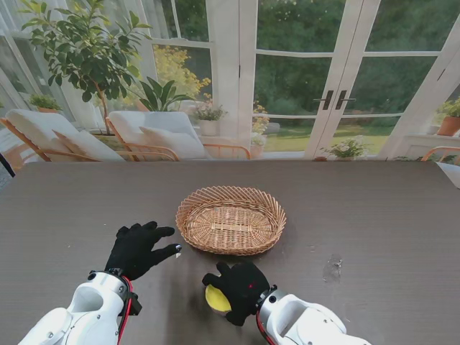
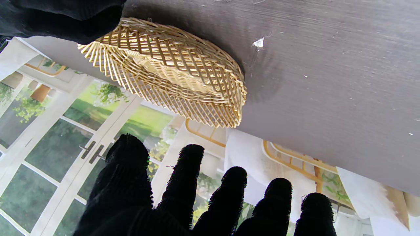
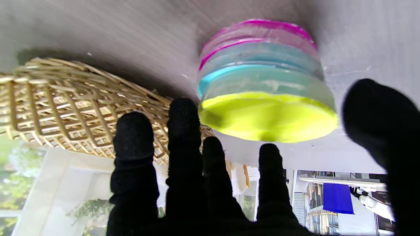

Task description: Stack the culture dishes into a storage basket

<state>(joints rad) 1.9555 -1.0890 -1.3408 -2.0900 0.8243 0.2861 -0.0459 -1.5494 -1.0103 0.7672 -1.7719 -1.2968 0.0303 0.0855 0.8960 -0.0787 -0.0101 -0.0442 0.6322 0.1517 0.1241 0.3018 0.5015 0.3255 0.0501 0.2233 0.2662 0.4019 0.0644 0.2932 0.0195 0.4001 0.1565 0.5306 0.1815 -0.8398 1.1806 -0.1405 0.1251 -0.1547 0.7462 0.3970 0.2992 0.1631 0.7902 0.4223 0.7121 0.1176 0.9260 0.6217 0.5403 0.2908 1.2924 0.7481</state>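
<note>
Wicker basket (image 1: 231, 219) sits near the middle of the dark bench (image 1: 381, 230), oval, open side up, nothing visible inside it from the stand view.

Stack of culture dishes (image 3: 262, 82) stands on the bench at about 6 o'clock from the basket, nearer to me, just beside its rim but apart from it. The right wrist view shows the layers: a yellow dish at the free end of the stack, then clear-blue, then pink against the bench surface. From the stand view only a sliver of yellow (image 1: 215, 299) shows under the glove.

Right hand (image 1: 238, 289), black glove, is over the stack, palm down. Fingers (image 3: 183, 131) are spread on one side and the thumb on the other, the dishes between them; no contact visible, so the hand is apart and holds nothing that I can see.

Left hand (image 1: 136, 249) lies at about 9 o'clock from the basket, well clear of its rim, fingers (image 2: 190, 170) spread and extended, gripping nothing. A small white fleck (image 2: 259, 42) lies on the bench beside the basket.
</note>
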